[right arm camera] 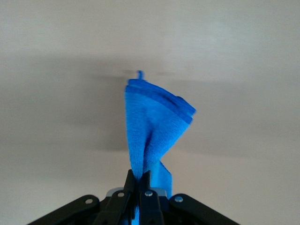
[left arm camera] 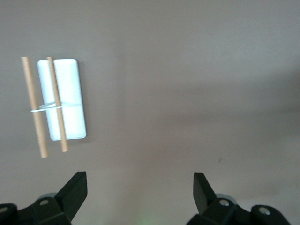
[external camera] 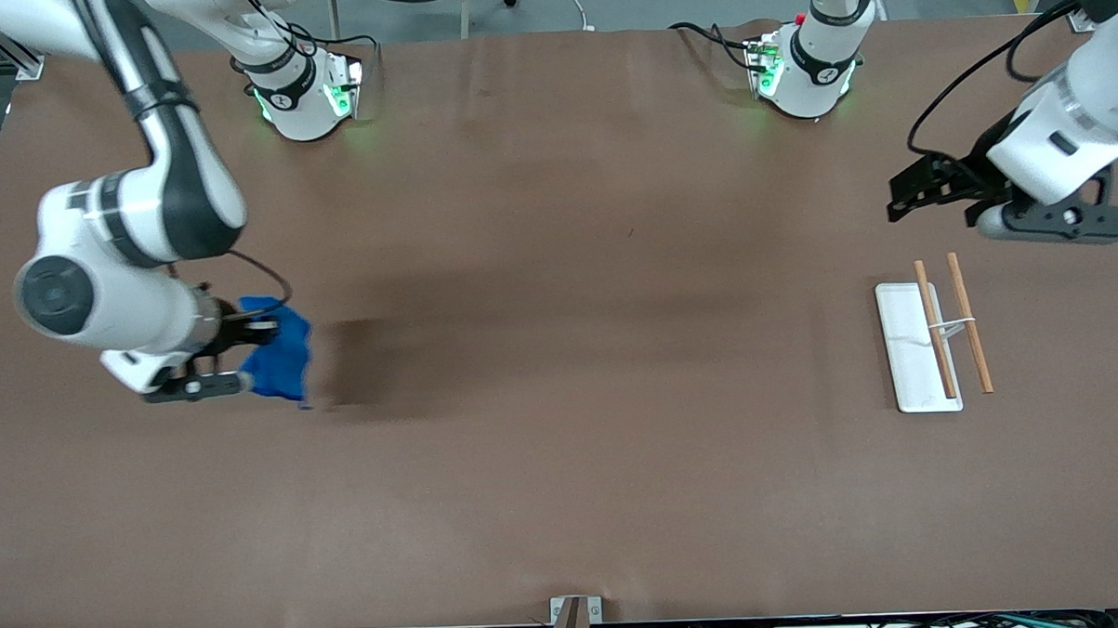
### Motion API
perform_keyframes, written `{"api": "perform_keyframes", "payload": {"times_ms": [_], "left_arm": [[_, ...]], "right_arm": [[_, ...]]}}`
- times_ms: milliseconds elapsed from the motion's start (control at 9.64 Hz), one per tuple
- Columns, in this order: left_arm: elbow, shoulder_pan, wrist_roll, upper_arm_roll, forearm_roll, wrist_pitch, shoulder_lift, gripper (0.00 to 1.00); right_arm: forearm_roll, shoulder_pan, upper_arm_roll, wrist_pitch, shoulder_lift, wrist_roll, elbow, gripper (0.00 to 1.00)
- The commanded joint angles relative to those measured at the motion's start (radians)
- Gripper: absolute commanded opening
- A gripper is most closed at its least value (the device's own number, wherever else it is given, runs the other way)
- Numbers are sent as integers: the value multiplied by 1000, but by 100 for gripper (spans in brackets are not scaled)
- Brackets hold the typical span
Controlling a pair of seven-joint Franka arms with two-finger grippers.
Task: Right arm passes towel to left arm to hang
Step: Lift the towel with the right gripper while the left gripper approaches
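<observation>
The right hand pinches the towel up over the bench at the right arm's end; the cloth hangs folded from its fingers. The left hand, fingers spread and empty, hovers well apart above the rack. The pass spans the bench's length, with each arm needing to reach toward the middle.
</observation>
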Motion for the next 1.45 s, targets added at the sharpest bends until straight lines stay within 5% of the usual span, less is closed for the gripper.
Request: {"api": "perform_keyframes", "payload": {"times_ms": [0, 311, 726, 1348], "left_arm": [[-31, -28, -8, -25, -43, 44, 67, 100], [-49, -14, 51, -25, -321, 107, 168, 100], [-138, 3, 269, -23, -830, 192, 327, 100], [-336, 23, 754, -28, -1337, 94, 495, 100]], "right_arm": [[109, -13, 101, 80, 15, 27, 17, 0], [356, 7, 225, 262, 18, 157, 12, 0], [669, 18, 394, 468, 43, 228, 15, 0], [970, 65, 529, 727, 122, 228, 79, 0]]}}
